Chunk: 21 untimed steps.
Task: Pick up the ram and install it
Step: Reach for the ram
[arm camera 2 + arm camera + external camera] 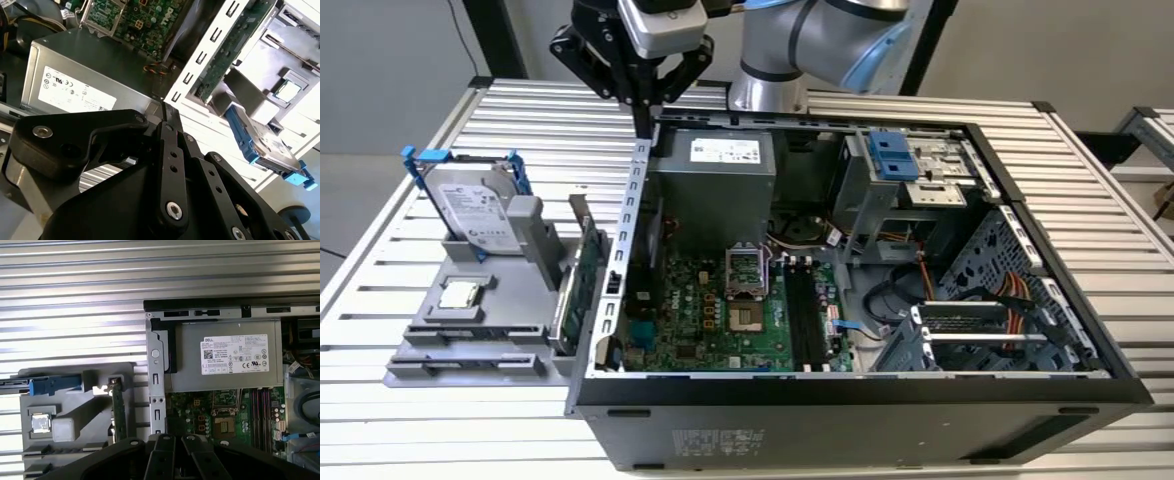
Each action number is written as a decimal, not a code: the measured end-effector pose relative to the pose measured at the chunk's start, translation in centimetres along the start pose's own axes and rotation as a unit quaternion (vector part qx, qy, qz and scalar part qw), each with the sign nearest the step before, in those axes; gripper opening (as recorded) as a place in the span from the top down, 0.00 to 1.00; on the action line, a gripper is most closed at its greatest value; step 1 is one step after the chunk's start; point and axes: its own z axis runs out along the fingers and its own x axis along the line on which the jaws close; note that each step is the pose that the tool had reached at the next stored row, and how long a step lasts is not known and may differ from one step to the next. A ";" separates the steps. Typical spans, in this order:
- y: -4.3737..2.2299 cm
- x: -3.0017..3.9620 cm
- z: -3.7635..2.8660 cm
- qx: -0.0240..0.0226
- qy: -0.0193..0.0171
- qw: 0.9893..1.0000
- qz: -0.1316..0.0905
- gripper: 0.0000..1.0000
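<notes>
Ram: I cannot tell where it sits. My gripper (644,120), fingers pressed together on nothing, hangs over the far corner of the open computer case (854,390), beside the power supply (714,185). The grey parts holder (467,350) stands at the exterior view's left.

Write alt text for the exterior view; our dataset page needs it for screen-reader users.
A robot arm's shut gripper hangs over a corner of an open computer case on a slatted table; a grey holder beside it carries a hard drive.

Arm (807,45): I am holding it raised, wrist turned downward.
Gripper (644,120): I am seeing it closed tight, empty.
</notes>
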 end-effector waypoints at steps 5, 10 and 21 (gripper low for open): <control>-0.03 0.43 -0.01 0.000 0.000 1.000 0.000 1.00; -0.06 0.87 -0.02 0.000 0.000 1.000 0.000 1.00; -0.13 1.86 -0.04 0.000 0.000 1.000 0.000 1.00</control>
